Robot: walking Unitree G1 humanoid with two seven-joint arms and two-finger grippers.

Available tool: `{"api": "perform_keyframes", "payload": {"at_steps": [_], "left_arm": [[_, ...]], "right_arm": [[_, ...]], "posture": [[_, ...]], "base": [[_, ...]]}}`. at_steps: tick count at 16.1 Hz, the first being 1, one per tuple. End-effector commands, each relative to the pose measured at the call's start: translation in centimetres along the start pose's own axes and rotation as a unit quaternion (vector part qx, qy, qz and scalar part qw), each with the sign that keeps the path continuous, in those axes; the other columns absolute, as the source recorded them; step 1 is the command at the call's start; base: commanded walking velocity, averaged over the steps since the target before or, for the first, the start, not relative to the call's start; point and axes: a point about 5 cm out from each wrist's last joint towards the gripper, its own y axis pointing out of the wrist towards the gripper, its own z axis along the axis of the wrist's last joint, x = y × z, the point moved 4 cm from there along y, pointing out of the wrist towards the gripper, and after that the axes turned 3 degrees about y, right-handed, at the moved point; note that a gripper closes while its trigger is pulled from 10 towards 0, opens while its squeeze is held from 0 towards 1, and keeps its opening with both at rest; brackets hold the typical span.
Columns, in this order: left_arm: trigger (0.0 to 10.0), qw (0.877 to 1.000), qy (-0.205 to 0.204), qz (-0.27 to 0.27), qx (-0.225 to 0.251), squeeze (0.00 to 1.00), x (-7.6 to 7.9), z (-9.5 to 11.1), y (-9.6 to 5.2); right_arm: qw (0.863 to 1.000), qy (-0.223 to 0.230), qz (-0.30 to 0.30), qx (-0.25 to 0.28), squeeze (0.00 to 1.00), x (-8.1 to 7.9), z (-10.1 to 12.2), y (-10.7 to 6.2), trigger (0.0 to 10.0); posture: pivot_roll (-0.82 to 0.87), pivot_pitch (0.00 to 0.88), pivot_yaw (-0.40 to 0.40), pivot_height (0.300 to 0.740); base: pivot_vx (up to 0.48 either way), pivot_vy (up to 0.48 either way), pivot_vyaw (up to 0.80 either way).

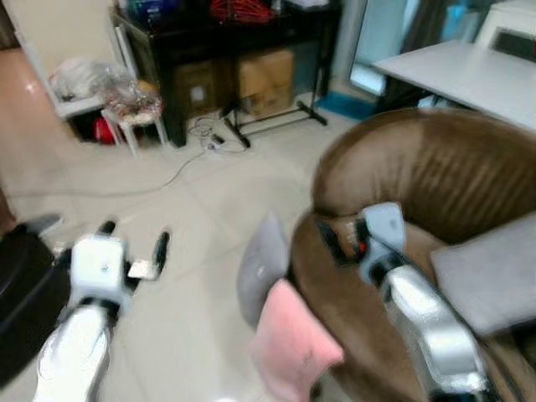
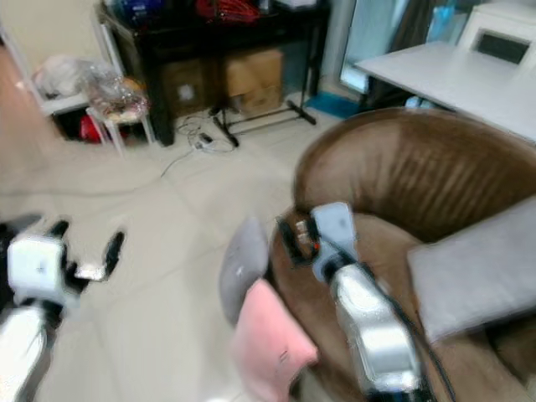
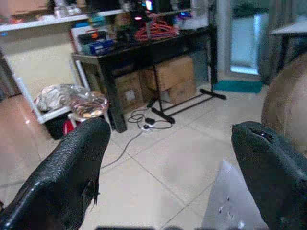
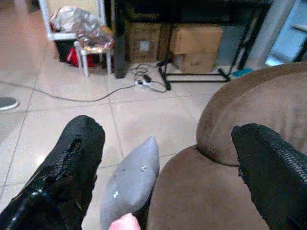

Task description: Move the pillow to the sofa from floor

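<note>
A grey pillow (image 1: 260, 268) stands on edge on the tiled floor, leaning against the front of the brown sofa (image 1: 419, 167). A pink pillow (image 1: 293, 343) leans beside it, nearer to me. My right gripper (image 1: 335, 239) is open above the sofa's seat, right of the grey pillow; in the right wrist view that grey pillow (image 4: 130, 179) lies between the spread fingers (image 4: 67, 167). My left gripper (image 1: 134, 239) is open over bare floor, left of the pillows and apart from them. The left wrist view catches a corner of the grey pillow (image 3: 230, 206).
Another grey cushion (image 1: 490, 276) lies on the sofa seat. A black table (image 1: 226, 33) with cardboard boxes (image 1: 266, 79) under it stands at the back, with a cable (image 1: 180, 172) trailing over the floor. A white stool (image 1: 134, 117) stands left, a white table (image 1: 469, 75) back right, a black object (image 1: 21, 293) at my left.
</note>
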Motion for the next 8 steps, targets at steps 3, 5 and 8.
{"api": "perform_keyframes", "payload": {"at_steps": [3, 5, 8], "left_arm": [[10.0, 1.0, 0.016, 0.012, -0.009, 0.0, -0.97, -0.37, -0.28], [10.0, 1.0, 0.02, 0.02, -0.01, 0.0, -1.13, -0.47, -0.29], [10.0, 0.998, 0.026, 0.046, -0.018, 0.0, -1.89, -0.78, -0.27]], "right_arm": [[0.999, 0.001, 0.028, 0.018, 1.0, -1.15, 1.02, 0.43, 10.0], [1.0, 0.011, 0.025, 0.015, 1.0, -0.88, 0.88, 0.36, 10.0], [1.0, 0.019, 0.012, 0.016, 1.0, -0.45, 0.71, 0.43, 10.0]], "posture": [[-0.01, 0.0, 0.01, 0.74], [-0.01, 0.0, 0.006, 0.74], [0.0, 0.0, -0.001, 0.73]], "base": [[0.355, 0.0, 0.8], [0.0, 0.0, 0.0], [0.0, 0.0, 0.0]]}}
